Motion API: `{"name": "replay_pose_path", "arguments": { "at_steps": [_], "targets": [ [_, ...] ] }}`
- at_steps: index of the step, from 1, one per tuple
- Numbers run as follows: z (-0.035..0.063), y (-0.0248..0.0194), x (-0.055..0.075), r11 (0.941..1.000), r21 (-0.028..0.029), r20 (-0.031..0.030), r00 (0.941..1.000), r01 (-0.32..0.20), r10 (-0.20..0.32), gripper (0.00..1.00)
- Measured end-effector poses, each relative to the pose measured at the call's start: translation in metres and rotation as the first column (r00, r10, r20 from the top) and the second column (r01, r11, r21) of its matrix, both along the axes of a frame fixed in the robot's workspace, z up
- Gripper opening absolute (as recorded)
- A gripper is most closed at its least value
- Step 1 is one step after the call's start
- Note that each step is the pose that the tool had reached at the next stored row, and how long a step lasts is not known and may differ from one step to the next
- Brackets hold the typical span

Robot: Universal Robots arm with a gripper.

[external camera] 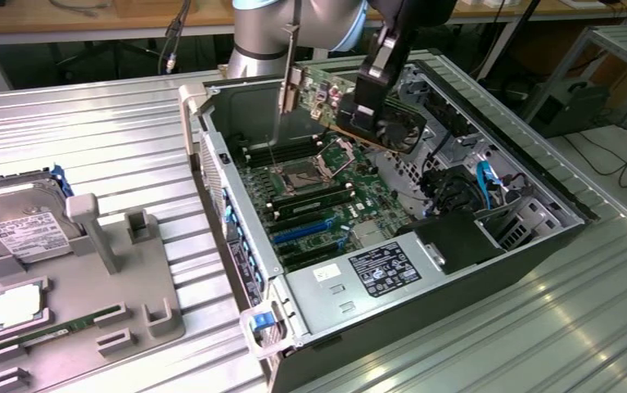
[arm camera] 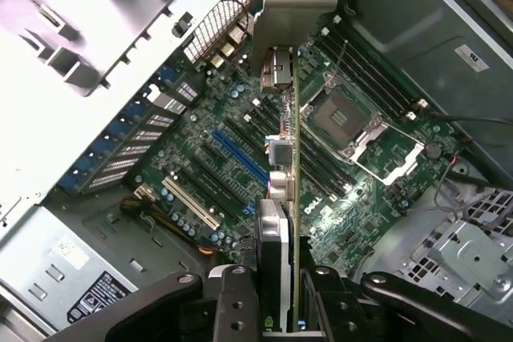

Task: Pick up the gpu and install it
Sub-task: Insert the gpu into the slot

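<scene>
Black flat gpu point(external camera: 316, 88) with silver end bracket, pinched on edge in the dark gripper point(external camera: 371, 102), hangs over the green motherboard point(external camera: 325, 192) at the far end of the open grey computer case point(external camera: 532, 176). Mid-carry, I'd say: not yet seated, and it needs lining up with a slot.

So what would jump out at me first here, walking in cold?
The robot's gripper is holding the gpu in the air over an open computer case, with the green motherboard lying exposed below. At the exterior view's left, a silver hard drive sits on a grey parts tray.
</scene>
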State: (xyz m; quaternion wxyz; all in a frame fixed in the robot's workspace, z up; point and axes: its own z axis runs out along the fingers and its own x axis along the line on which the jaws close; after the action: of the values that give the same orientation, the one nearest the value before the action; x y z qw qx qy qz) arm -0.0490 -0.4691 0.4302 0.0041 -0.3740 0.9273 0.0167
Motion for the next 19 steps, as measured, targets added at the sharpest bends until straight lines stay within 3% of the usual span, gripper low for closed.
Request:
{"name": "replay_pose_path", "arguments": {
  "at_steps": [4, 9, 17, 19],
  "targets": [
    [0.0000, -0.0002, 0.0000, 0.9986, -0.0001, 0.0000, 0.9986, -0.054, 0.054, 0.28],
    [0.0000, -0.0006, -0.0001, 0.9922, 0.0000, -0.0001, 0.9922, -0.125, 0.125, 0.28],
    [-0.0002, -0.0019, -0.0003, 0.9784, 0.0001, 0.0000, 0.9784, -0.207, 0.207, 0.28],
    [-0.0004, -0.0029, -0.0007, 0.9715, 0.0001, 0.0001, 0.9715, -0.237, 0.237, 0.28]
  ]
}}
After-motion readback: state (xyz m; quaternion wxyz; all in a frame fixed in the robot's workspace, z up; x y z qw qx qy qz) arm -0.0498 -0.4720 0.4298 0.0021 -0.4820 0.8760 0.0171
